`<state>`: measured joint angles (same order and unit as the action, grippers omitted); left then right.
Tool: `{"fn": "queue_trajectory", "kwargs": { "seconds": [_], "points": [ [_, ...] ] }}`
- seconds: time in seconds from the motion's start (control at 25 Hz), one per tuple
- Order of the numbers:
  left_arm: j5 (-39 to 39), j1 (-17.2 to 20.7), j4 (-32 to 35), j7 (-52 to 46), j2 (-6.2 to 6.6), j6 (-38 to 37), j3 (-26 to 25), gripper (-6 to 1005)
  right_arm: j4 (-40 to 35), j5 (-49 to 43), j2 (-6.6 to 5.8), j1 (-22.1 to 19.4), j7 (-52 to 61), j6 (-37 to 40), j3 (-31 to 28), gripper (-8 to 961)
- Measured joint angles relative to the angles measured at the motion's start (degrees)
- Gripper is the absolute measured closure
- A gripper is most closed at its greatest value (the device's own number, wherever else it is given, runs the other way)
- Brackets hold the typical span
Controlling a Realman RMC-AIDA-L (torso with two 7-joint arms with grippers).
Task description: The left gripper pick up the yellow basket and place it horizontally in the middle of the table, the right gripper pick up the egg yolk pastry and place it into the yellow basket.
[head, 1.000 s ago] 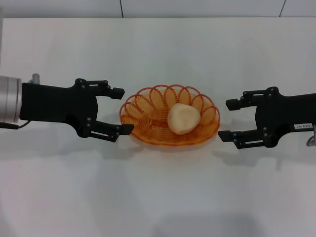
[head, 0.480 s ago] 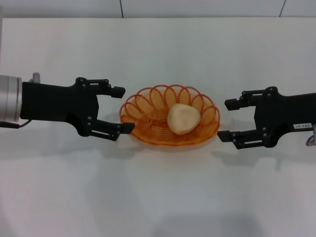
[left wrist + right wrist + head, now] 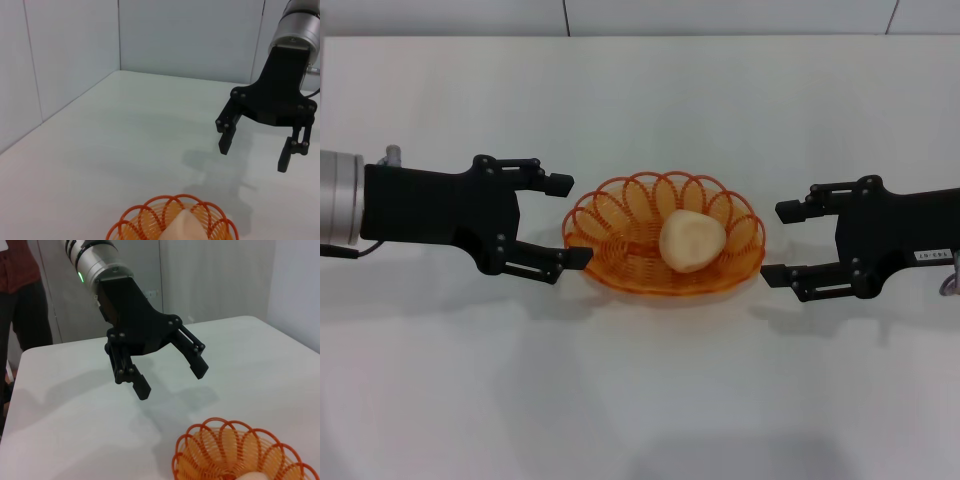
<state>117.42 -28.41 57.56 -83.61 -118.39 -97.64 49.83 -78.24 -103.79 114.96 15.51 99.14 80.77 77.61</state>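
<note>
Almost no change over the last second. Right gripper [image 3: 779,242] has barely moved, still beside the yellow basket [image 3: 664,248], jaws spread as before. Left gripper [image 3: 566,222] shows at most a hair of movement, too slight to call.
</note>
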Motion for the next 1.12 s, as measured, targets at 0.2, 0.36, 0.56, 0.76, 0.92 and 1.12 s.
{"fn": "queue_trajectory", "kwargs": {
  "seconds": [0.2, 0.36, 0.56, 0.76, 0.92, 1.12],
  "points": [
    [0.0, -0.1, 0.0, 0.0, 0.0, 0.0, 0.0, 112, 0.0, 0.0, 0.0, 0.0, 0.0, 0.0, 0.0, 227],
    [0.0, -0.2, 0.0, 0.0, -0.05, 0.0, 0.0, 112, 0.0, 0.0, 0.0, 0.0, 0.0, 0.0, 0.0, 227],
    [0.0, -0.3, 0.0, 0.3, -0.28, 0.0, 0.4, 112, 0.0, 0.0, 0.0, 0.0, 0.0, 0.0, 0.1, 227],
    [-0.1, -0.8, -0.2, 1.2, -0.43, -1.8, 0.5, 112, 0.1, 0.0, 0.0, 0.0, 0.0, 0.0, 0.2, 227],
    [-0.1, -0.8, -0.2, 1.2, -0.43, -1.9, 0.3, 112, 0.1, -0.1, 0.0, -0.1, 0.0, 0.0, 0.2, 227],
    [-0.1, -0.6, -0.3, 1.2, -0.43, -2.0, 0.2, 112, 0.0, -0.1, 0.0, -0.1, 0.0, 0.0, 0.3, 227]
  ]
}}
